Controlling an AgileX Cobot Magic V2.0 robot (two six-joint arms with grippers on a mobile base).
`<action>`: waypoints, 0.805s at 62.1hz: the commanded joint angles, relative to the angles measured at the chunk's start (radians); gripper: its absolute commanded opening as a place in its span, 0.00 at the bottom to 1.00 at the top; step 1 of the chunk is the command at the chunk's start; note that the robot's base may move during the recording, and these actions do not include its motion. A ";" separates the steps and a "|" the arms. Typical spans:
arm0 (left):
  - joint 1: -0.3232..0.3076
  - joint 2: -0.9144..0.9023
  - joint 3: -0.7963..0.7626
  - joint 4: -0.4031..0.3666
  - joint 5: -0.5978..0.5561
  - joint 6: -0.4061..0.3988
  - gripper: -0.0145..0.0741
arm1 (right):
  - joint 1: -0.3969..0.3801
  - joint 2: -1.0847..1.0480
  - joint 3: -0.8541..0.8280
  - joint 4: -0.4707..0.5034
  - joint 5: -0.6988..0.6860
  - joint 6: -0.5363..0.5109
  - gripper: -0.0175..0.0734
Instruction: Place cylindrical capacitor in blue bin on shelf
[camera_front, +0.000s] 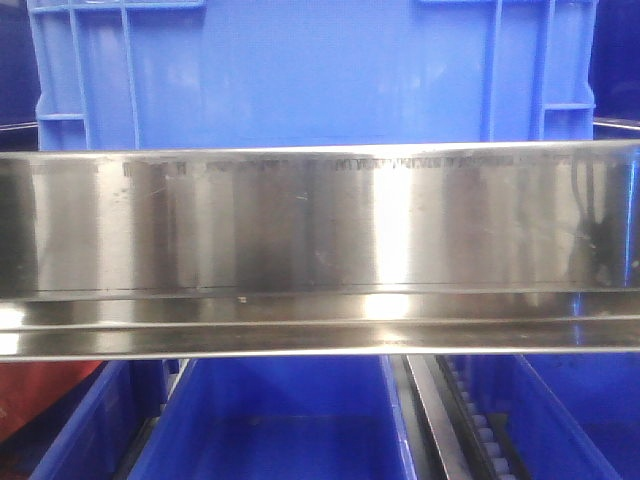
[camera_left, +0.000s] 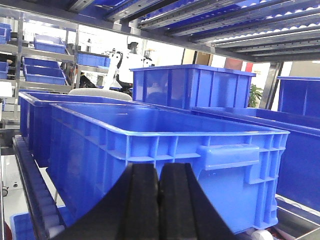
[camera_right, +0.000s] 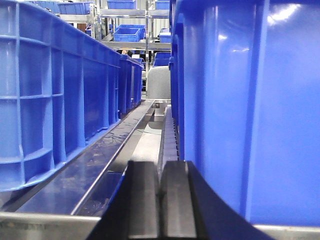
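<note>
Cylindrical capacitor: not to be seen in any view; neither claw shows anything between its pads.
Shelf, wide brushed stainless-steel front rail (camera_front: 320, 250): fills the front view, a ribbed blue plastic bin (camera_front: 310, 70) standing just behind and above it, further blue bins (camera_front: 280, 420) and a roller track (camera_front: 480, 425) on the level below.
Left claw (camera_left: 159, 205): black pads pressed together, empty, before the rim of a long open blue bin (camera_left: 165, 150).
Right claw (camera_right: 160, 200): pads together, empty, facing the roller lane (camera_right: 167, 140) between two blue bin walls.
</note>
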 joint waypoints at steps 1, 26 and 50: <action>0.004 -0.006 0.002 -0.009 -0.020 0.000 0.04 | -0.007 -0.002 0.003 0.004 -0.015 0.001 0.01; 0.111 -0.087 0.097 0.042 -0.031 0.000 0.04 | -0.007 -0.002 0.003 0.004 -0.015 0.001 0.01; 0.457 -0.186 0.350 0.146 -0.054 0.000 0.04 | -0.007 -0.002 0.003 0.004 -0.015 0.001 0.01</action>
